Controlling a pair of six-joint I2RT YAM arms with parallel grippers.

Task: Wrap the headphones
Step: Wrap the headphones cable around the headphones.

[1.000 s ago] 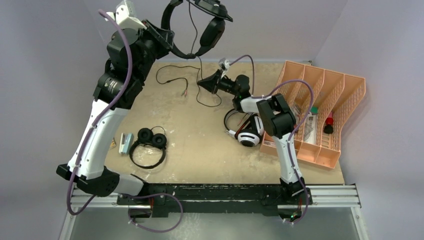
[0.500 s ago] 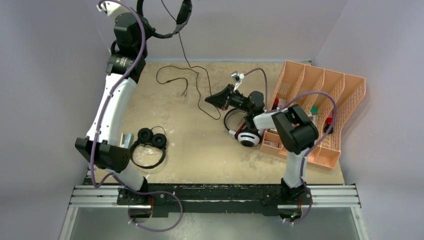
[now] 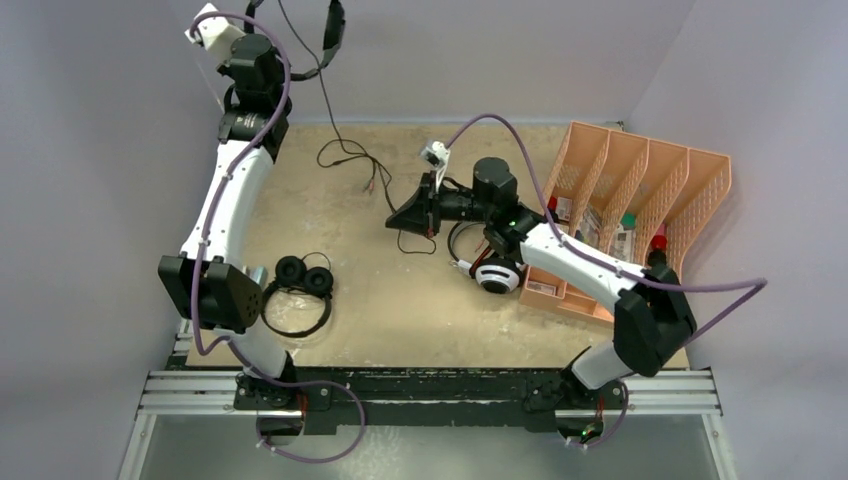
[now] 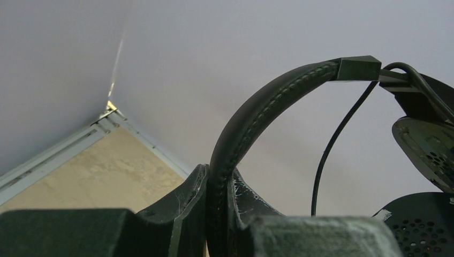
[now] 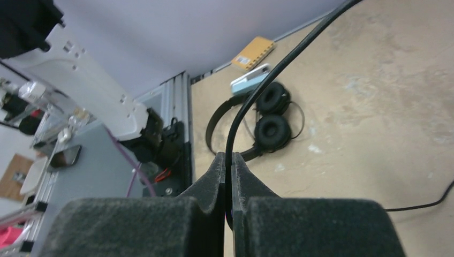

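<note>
The larger black headphones (image 3: 334, 24) hang high at the back left. My left gripper (image 4: 218, 176) is shut on their padded headband (image 4: 267, 101). An earcup (image 4: 428, 144) shows at the right of the left wrist view. Their thin black cable (image 3: 326, 105) drops to the table, loops, and runs to my right gripper (image 3: 398, 222), which is shut on it (image 5: 229, 160) well above the tabletop. The white-and-black headphones (image 3: 492, 272) lie beside the right forearm. The small black round-padded headphones (image 3: 301, 285) lie at the front left, also in the right wrist view (image 5: 267, 115).
A peach slotted desk organizer (image 3: 690, 180) holding small items stands at the right edge. A light-blue case (image 5: 249, 82) and an orange pad (image 5: 255, 52) lie next to the small headphones. Walls close the back and both sides.
The left arm swung down and to the left, carrying the larger headphones lower. The right arm moved up and toward the front and its jaws closed on the cable.
</note>
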